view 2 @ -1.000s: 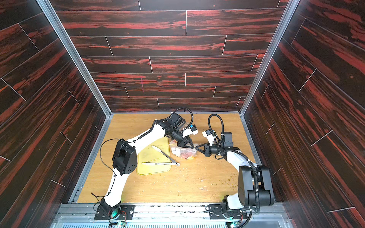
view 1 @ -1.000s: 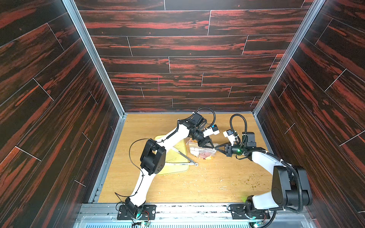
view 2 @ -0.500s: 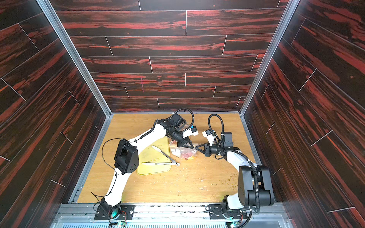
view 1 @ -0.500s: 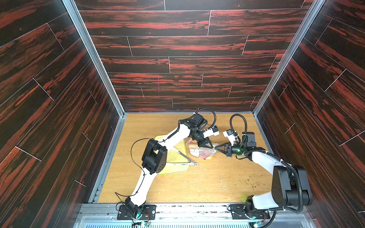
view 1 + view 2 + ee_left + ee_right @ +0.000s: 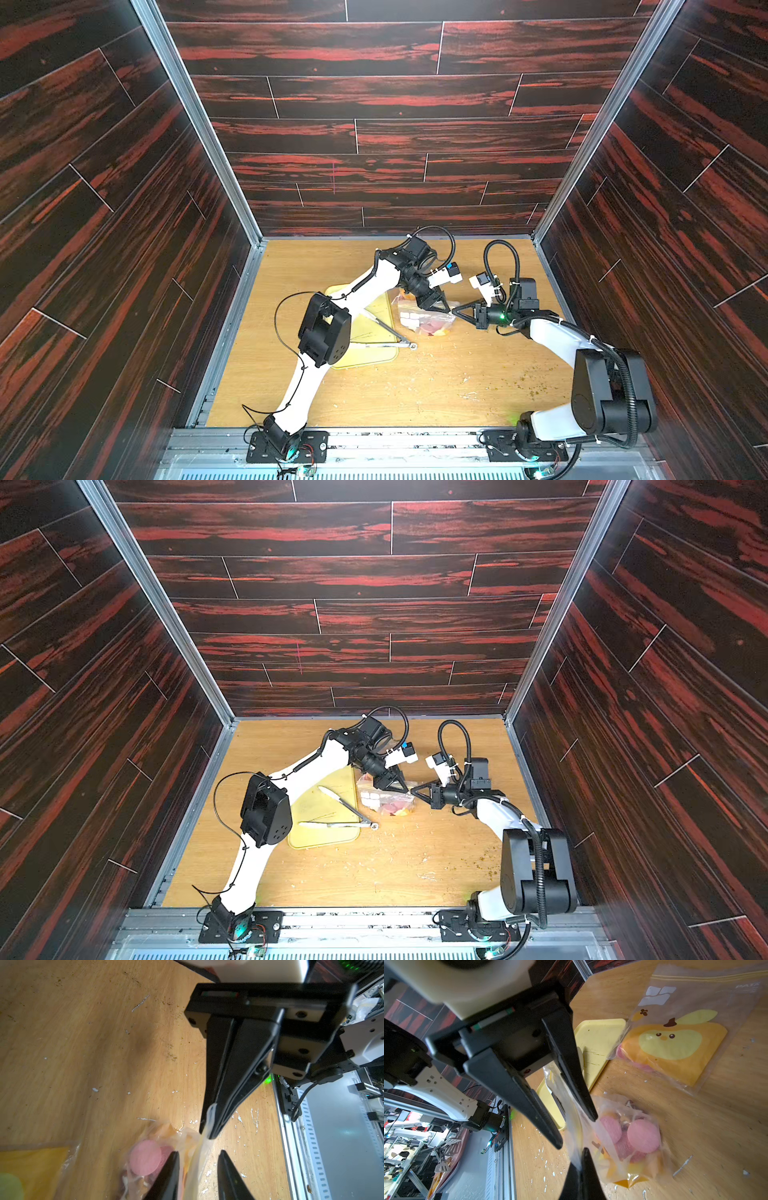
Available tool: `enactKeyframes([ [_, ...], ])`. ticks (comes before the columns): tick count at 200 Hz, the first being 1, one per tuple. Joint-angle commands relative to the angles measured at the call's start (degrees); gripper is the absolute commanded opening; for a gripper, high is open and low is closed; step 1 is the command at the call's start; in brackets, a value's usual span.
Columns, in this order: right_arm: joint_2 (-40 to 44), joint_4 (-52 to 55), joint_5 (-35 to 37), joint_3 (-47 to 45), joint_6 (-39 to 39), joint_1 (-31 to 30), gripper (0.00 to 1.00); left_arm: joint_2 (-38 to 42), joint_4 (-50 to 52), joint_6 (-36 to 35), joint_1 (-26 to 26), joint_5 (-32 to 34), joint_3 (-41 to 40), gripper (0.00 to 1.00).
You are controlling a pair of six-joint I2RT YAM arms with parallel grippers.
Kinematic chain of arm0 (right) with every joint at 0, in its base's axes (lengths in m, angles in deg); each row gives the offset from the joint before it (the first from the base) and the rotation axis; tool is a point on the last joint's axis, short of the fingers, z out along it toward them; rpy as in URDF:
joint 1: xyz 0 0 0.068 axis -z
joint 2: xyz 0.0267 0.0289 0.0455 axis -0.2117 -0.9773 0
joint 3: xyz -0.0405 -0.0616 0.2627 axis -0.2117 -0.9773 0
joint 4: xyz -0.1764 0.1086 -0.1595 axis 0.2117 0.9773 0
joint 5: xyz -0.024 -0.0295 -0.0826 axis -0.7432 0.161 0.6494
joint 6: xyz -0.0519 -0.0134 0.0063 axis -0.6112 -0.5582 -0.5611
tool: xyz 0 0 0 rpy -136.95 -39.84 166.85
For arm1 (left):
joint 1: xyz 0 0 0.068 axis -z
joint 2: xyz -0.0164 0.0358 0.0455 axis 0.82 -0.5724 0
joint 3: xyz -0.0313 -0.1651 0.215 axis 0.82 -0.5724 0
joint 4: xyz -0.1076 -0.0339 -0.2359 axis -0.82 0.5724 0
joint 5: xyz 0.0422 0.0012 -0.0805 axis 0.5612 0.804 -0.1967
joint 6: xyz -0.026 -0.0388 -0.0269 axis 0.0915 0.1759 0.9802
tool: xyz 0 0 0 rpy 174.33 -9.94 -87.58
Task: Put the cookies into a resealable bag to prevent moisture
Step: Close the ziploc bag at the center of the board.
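Above the wooden table (image 5: pixel 415 395) the two arms meet nose to nose just to the right of the yellow tray (image 5: pixel 374 357), with a clear resealable bag (image 5: pixel 623 1147) hanging between them. The right pincer (image 5: pixel 581 1176) is clamped tight on the thin top edge of that bag, and you can see the film pinched flat where the two black tips (image 5: pixel 209 1126) come together. The left pincer (image 5: pixel 197 1176) stands narrowly parted. Its two fingers (image 5: pixel 529 1105) straddle the same top strip of the bag from the other side, with a gap showing between them, and the film runs up through that gap. I can't tell whether either finger is pressing on the plastic. The cookies (image 5: pixel 643 1136) are inside the bag: several flat pink discs piled in its lower part, which sags onto the table, with orange and yellow print showing through beside them. In both top views they are only a pink smudge (image 5: pixel 428 328) (image 5: pixel 392 806) just beside the pincer tips. A second printed bag (image 5: pixel 675 1043), with a yellow chick on orange, lies flat on the table, touching the corner of the tray. A sliver of pink peeks out at its near edge, but I can't say what that is. A pair of metal tongs (image 5: pixel 382 328) rests across the tray, its hinge end poking over the rim. White flecks and crumbs are scattered over the wood.
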Motion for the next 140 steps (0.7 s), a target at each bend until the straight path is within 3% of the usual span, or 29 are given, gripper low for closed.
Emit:
enactKeyframes([
  [1, 1.1, -0.6, -0.3, 0.5, 0.6, 0.6, 0.0, 3.0, 1.3, -1.8, 0.0, 2.8, -1.1, 0.32],
  [66, -0.2, -0.3, 0.5, 1.0, 1.5, 1.1, 0.0, 5.8, 4.0, -3.8, -0.8, 6.5, -3.8, 0.27],
  [95, -0.6, -0.2, 0.4, 1.2, 1.6, 1.3, 0.0, 8.3, 2.9, -4.4, -0.9, 7.7, -6.8, 0.33],
  [140, -0.6, -0.2, 0.4, 1.3, 1.6, 1.5, 0.0, 12.3, -0.1, -4.3, -1.5, 10.1, -11.6, 0.34],
])
